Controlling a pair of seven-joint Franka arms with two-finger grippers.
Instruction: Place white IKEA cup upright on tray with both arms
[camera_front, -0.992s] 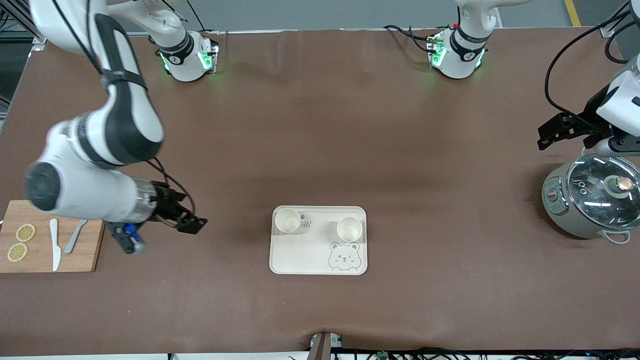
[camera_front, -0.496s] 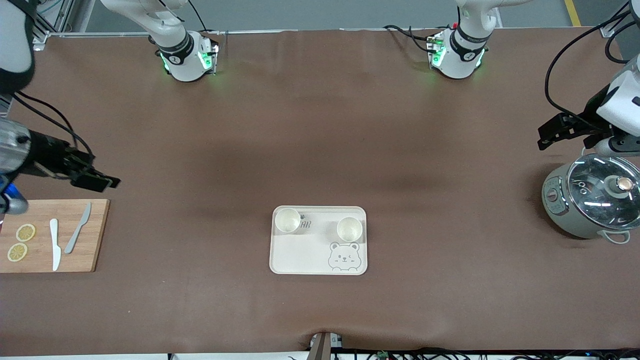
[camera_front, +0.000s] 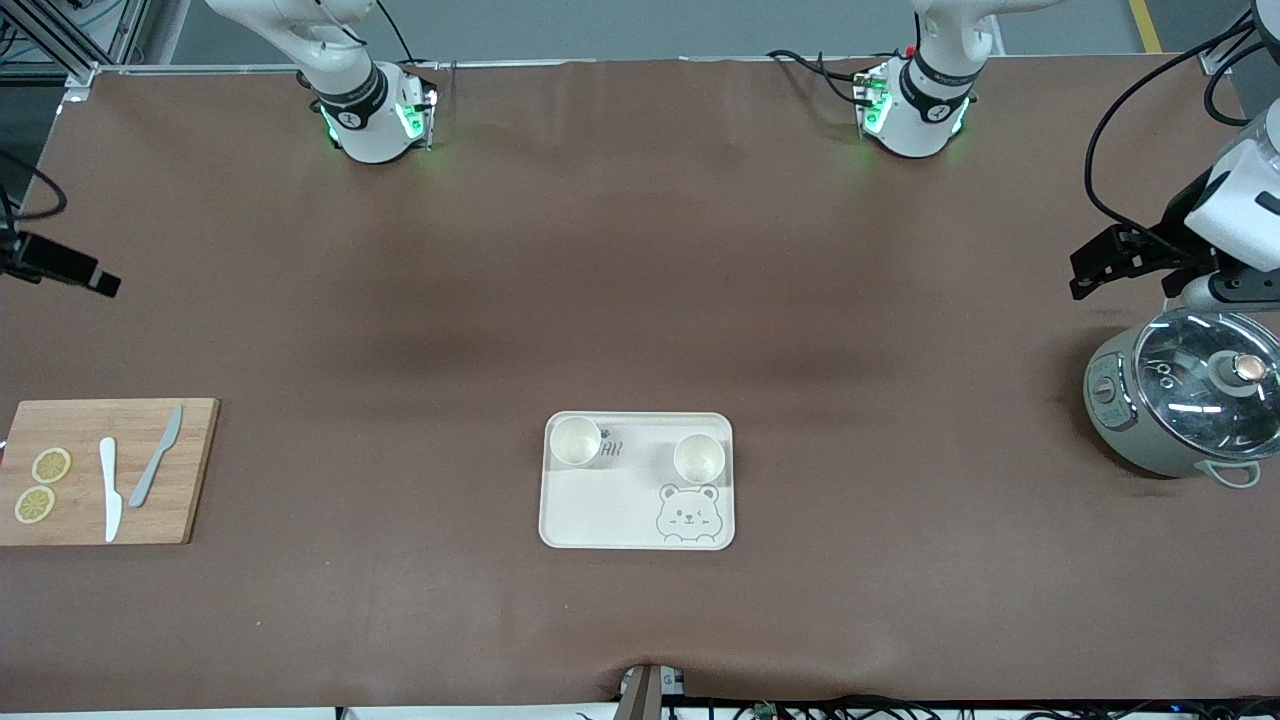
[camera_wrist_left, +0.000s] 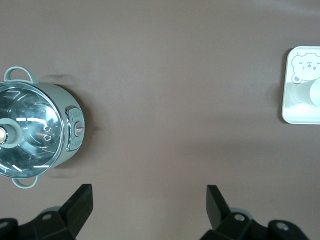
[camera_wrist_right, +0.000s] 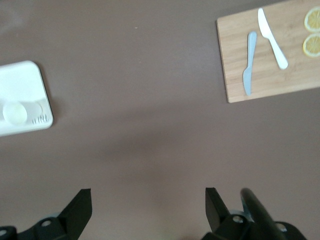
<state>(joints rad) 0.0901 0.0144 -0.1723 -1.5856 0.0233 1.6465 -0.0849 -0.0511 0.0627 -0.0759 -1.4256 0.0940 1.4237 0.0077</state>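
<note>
- Two white cups (camera_front: 575, 441) (camera_front: 699, 458) stand upright on the tray (camera_front: 610, 515).
- Left gripper (camera_wrist_left: 149, 202), jaws apart and empty: tray at its two o'clock.
- Right gripper (camera_wrist_right: 148, 202), likewise spread and empty: tray at ten o'clock.

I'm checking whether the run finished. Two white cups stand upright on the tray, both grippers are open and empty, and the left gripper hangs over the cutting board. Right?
Not quite. The left gripper hangs beside the lidded cooker, not over the cutting board; the front view shows it. The rest holds: two white cups stand upright on the tray, and the right gripper is open and empty too.
</note>
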